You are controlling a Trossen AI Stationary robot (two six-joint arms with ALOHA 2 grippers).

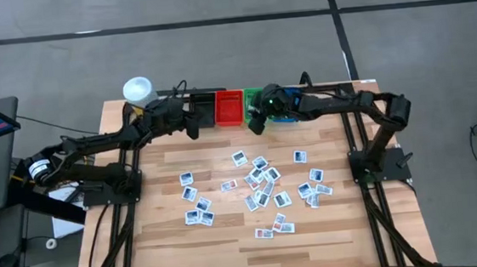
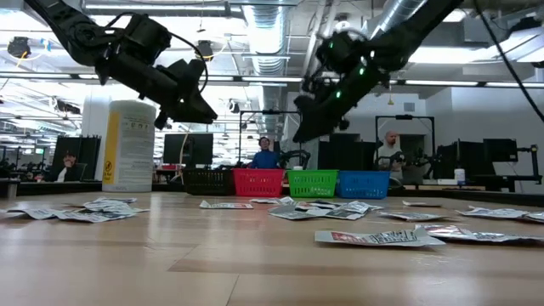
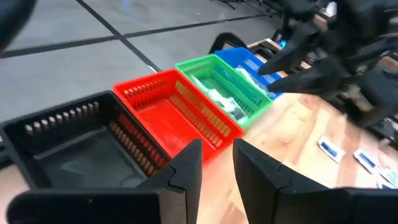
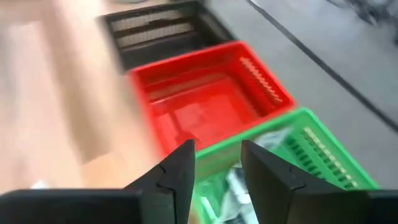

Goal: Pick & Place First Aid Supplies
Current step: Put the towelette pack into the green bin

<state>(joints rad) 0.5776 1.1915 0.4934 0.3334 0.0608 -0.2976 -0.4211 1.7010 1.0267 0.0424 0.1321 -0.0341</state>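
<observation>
**benchrat:** Where are the first aid packets (image 1: 260, 187) right now? Most are scattered flat on the desk (image 1: 172, 258), well in front of both pincers, toward the near edge. A few already lie in the green bin (image 3: 227, 93), right under the right pincer (image 1: 256, 122).

**gripfan:** Yeah, and that right pincer looks released to me: fingers apart in its wrist view, nothing between them, hovering over the green bin with the red bin (image 4: 208, 99) just beside it. The left pincer (image 1: 193, 124) hangs over by the black bin (image 3: 68, 146), fingers parted too, empty.

**benchrat:** How do you reckon the packets handle?

**gripfan:** My guess is feather-light, thin, floppy, probably slick wrappers. Lying flat means there's no edge sticking up, so I'd come down on a lone one at the fringe of the pile and pinch across its short side. The ones overlapping in the middle risk coming up two at a time.

**benchrat:** Blue bin (image 3: 249, 62) sits on the far side of the green one, for what it's worth.
</observation>
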